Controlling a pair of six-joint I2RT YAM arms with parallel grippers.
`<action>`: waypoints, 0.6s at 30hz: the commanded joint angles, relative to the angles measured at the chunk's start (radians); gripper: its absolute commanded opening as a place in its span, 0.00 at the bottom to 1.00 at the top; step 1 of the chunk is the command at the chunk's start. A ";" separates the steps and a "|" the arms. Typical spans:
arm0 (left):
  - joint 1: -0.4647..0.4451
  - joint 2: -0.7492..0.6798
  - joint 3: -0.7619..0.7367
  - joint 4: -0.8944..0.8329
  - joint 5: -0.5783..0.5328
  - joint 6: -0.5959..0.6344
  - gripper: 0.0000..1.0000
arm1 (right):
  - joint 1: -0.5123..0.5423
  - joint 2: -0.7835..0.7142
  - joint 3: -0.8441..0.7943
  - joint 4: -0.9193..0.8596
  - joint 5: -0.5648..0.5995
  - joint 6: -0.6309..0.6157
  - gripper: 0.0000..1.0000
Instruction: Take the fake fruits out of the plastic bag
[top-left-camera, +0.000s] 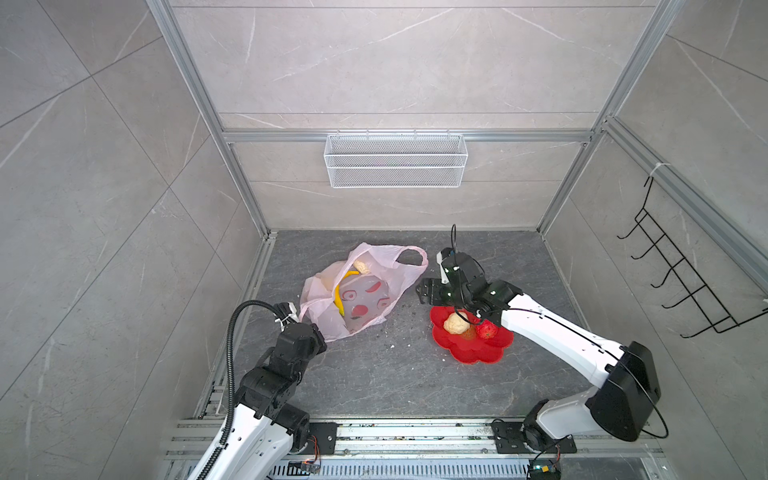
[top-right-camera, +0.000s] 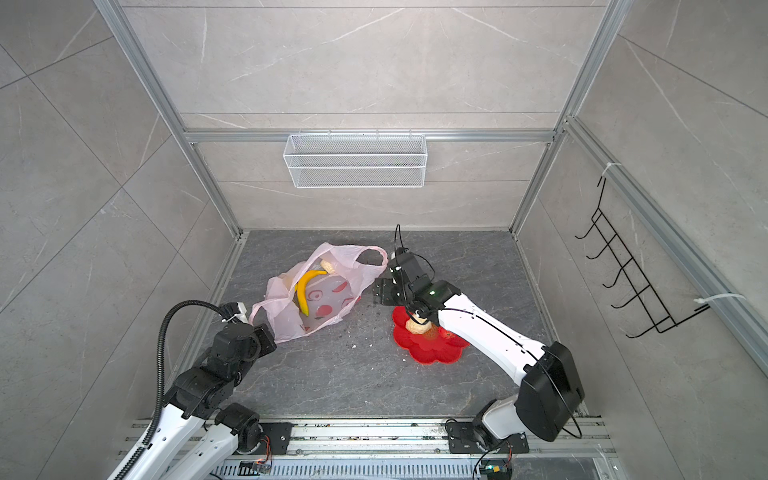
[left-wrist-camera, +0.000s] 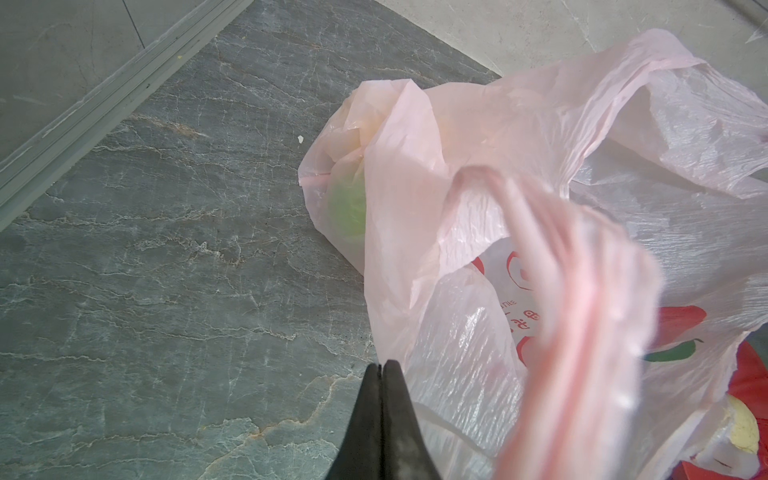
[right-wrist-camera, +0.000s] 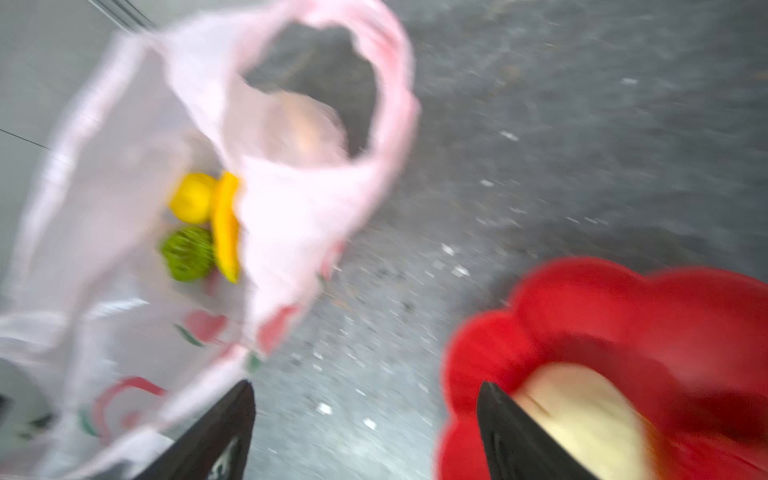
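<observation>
The pale-pink plastic bag (top-left-camera: 365, 291) lies open on the dark floor in both top views. Inside it show a yellow banana (top-right-camera: 305, 291), a beige lumpy piece (top-left-camera: 361, 267), a green bumpy ball (right-wrist-camera: 189, 253) and a yellow lumpy fruit (right-wrist-camera: 193, 197). My left gripper (left-wrist-camera: 381, 365) is shut at the bag's near corner, where a handle loop (left-wrist-camera: 582, 311) is lifted up beside it. My right gripper (right-wrist-camera: 365, 384) is open and empty, raised between the bag and the red dish (top-left-camera: 469, 349). In the dish lie another beige piece (top-left-camera: 455, 323) and a small red fruit (top-left-camera: 487, 330).
A white wire basket (top-left-camera: 395, 160) hangs on the back wall. A black hook rack (top-left-camera: 681, 274) is fixed to the right wall. Crumbs (top-left-camera: 390, 332) are scattered on the floor between bag and dish. Aluminium rails edge the floor.
</observation>
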 joint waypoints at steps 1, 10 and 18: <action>-0.004 -0.003 0.036 0.006 -0.012 0.017 0.00 | 0.014 0.103 0.081 0.159 -0.088 0.058 0.86; -0.003 -0.013 0.078 0.021 -0.037 0.049 0.00 | 0.021 0.352 0.290 0.101 -0.081 0.113 0.85; -0.003 0.061 0.127 0.072 -0.030 0.108 0.00 | 0.025 0.433 0.379 0.118 -0.071 0.072 0.57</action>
